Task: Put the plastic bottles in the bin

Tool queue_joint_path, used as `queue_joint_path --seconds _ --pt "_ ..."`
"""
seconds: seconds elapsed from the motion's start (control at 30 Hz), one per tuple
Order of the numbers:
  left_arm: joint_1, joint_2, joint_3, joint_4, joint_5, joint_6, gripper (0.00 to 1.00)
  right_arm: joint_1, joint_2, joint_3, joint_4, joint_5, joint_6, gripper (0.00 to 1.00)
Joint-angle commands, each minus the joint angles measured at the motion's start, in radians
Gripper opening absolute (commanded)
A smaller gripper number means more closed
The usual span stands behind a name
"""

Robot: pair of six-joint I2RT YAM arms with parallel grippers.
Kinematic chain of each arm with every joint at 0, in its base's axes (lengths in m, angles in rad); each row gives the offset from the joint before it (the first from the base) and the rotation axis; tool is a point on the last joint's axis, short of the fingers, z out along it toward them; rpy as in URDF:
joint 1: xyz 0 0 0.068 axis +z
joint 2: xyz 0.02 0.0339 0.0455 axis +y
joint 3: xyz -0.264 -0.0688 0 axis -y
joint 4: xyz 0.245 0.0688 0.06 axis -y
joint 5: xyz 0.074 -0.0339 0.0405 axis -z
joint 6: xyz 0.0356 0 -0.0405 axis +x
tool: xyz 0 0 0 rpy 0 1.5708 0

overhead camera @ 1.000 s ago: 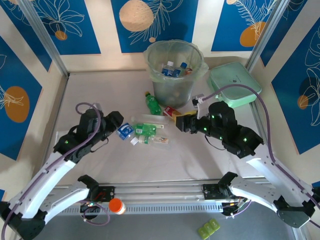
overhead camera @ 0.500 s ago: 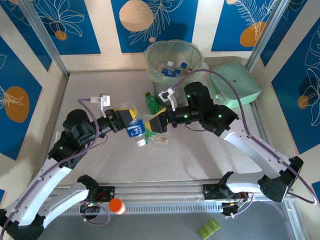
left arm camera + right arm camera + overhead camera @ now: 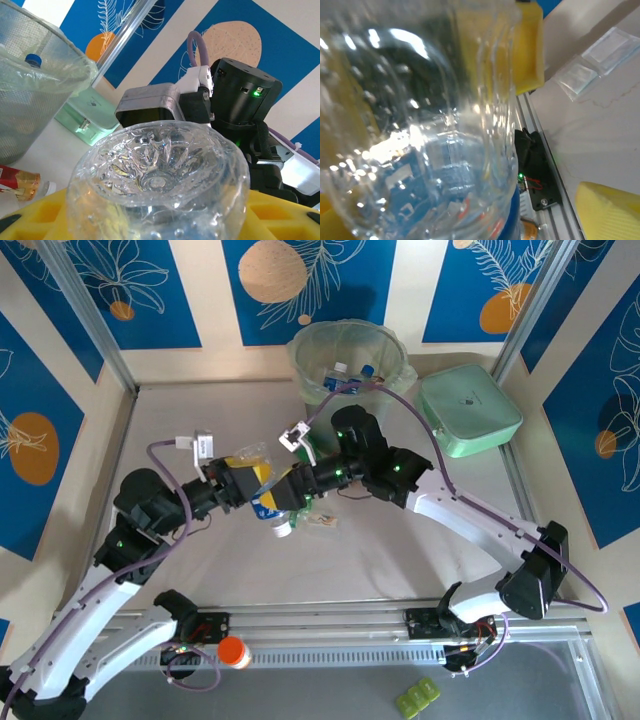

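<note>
Blue wall panels printed with pale leaves and orange discs close in the pale counter (image 3: 200, 420). At the middle of its far edge stands the bin (image 3: 350, 360), bag-lined, with blue-capped bottles (image 3: 345, 375) inside; a mint-green box (image 3: 470, 410) sits at the far right corner. Above the counter's centre the left tool (image 3: 258, 485) is clamped narrow on a clear bottle (image 3: 268, 502) with a blue label, whose ribbed base faces the left wrist camera. The right tool (image 3: 290, 495) meets it there, jaws spread wide with the bottle between its yellow fingers (image 3: 610, 210) – whether they touch it I cannot tell. A red-labelled bottle (image 3: 15, 180) lies on the counter near the bin.
</note>
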Motion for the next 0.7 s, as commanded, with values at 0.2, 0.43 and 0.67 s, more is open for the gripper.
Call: queue_joint_path --seconds 0.2,0.43,0.67 --pt "0.005 -0.028 -0.003 0.024 -0.023 0.019 0.47 0.014 0.002 -0.025 0.15 -0.085 0.104 0.62" --pt "0.005 -0.035 -0.005 0.042 -0.033 -0.013 0.69 0.014 -0.032 -0.034 0.126 -0.071 0.091 0.47" --pt "0.006 -0.144 -0.014 -0.015 -0.188 0.054 0.98 -0.018 -0.079 -0.041 0.044 -0.009 0.048 0.47"
